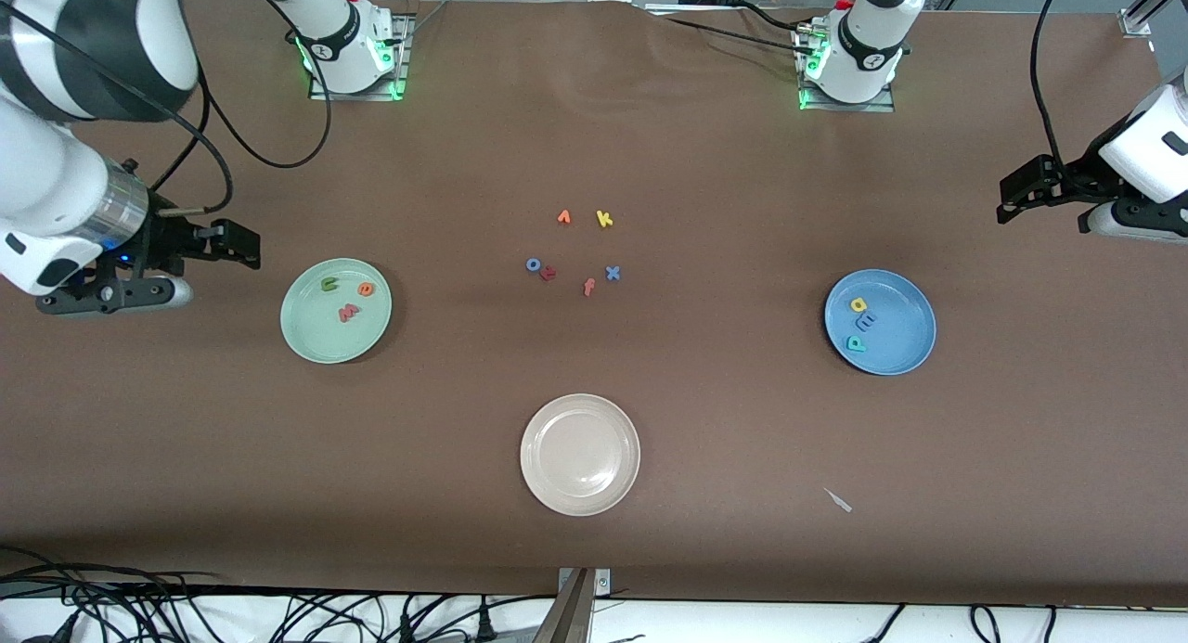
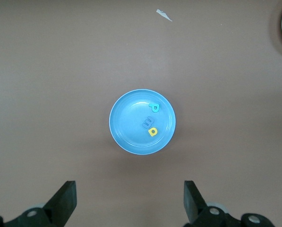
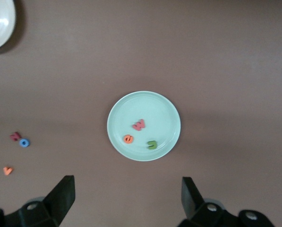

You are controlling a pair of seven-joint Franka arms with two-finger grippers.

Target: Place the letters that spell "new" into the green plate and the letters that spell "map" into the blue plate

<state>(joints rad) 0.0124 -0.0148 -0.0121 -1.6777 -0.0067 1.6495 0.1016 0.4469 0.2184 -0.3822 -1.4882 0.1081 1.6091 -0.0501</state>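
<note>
Both sets of fingers spread wide and empty: the right gripper [image 1: 237, 244] hangs at nine o'clock of the pale mint-green plate [image 1: 306, 341], holding n, e, w; the left gripper [image 1: 1021, 193] at two o'clock of the mid-blue plate [image 1: 905, 346], holding m, a, p; any needless further reach risks scattering sorted letters across the brown surface [image 1: 742, 439].

High front camera faces the arms' bases; each wrist camera looks straight down over 1 plate.

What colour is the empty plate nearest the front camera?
Beige, an off-white cream; the plate shows best in the front view.
</note>
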